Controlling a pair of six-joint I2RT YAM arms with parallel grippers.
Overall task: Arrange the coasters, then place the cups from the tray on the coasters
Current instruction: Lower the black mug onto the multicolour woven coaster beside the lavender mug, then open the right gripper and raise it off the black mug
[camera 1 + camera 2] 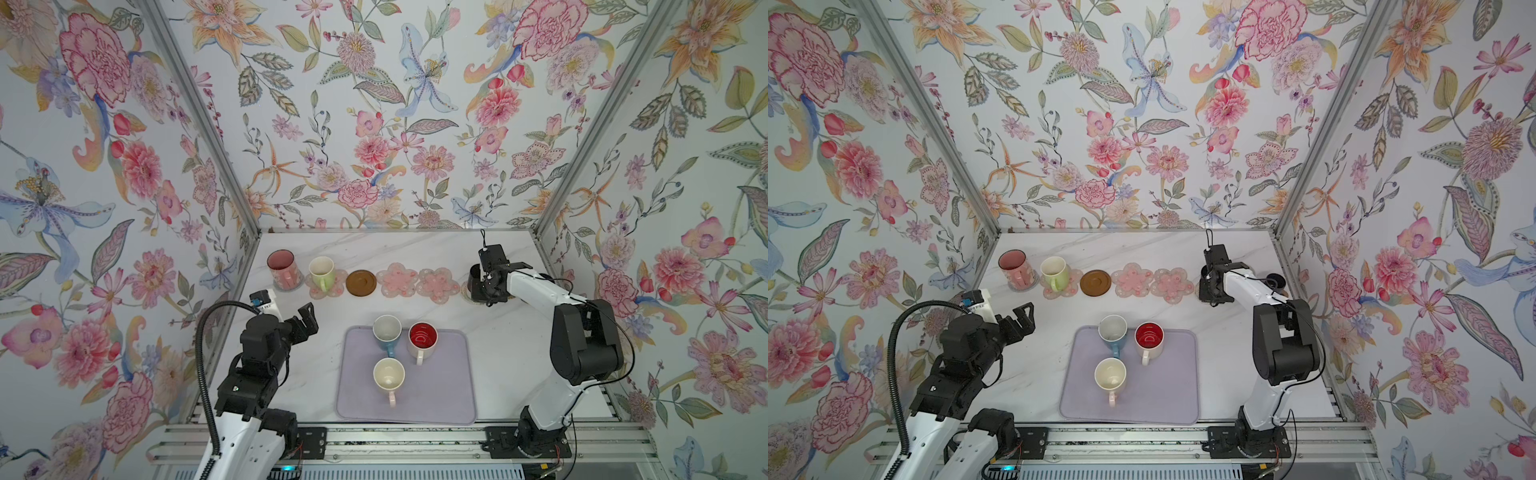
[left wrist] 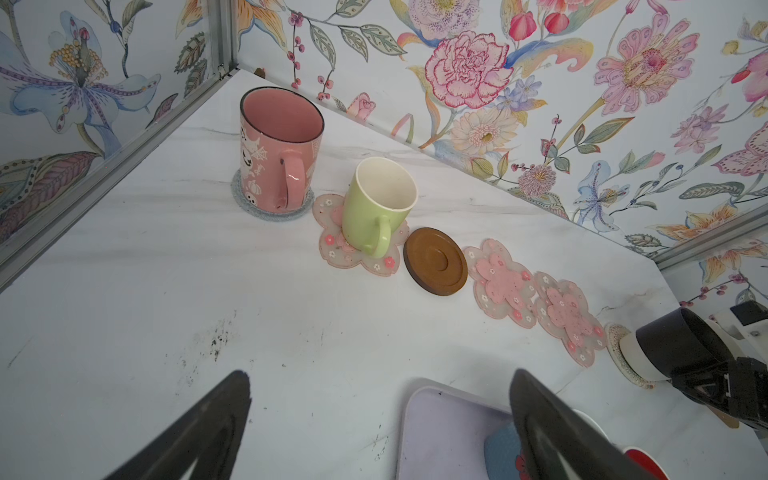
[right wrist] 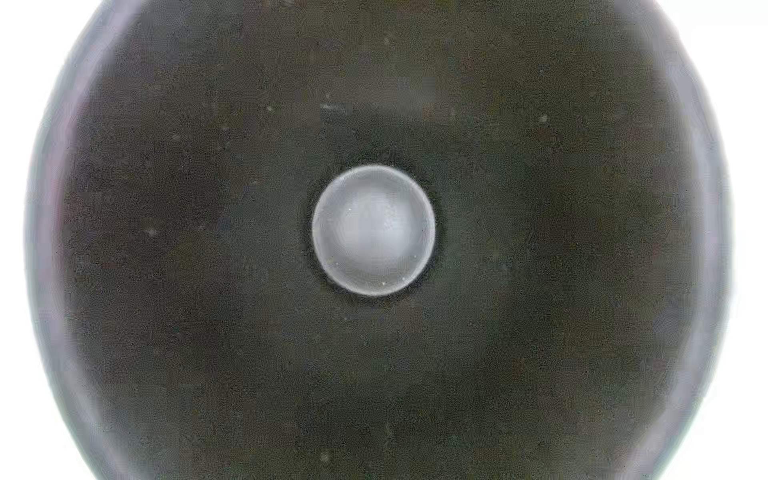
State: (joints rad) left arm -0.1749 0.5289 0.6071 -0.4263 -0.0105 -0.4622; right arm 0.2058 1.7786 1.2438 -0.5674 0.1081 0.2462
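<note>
"Black mug [image 2: 681, 349]: where, pointing how?"
"Two o'clock from the tray [image 1: 440, 386], upright, base on the woven coaster [image 2: 616, 347], mouth toward the right gripper [image 1: 487, 287] clamping it; handle hidden. The left gripper [image 1: 306, 316] is spread wide, empty."

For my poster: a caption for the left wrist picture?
Pink mug and green mug on coasters; three more bare.

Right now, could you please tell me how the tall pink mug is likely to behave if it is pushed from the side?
The tall pink mug looks taller than the green mug beside it, so a high push would probably tip it. Its glossy handle suggests hard, slippery, breakable ceramic. It stands on a grey coaster, which may slide with it.
</note>
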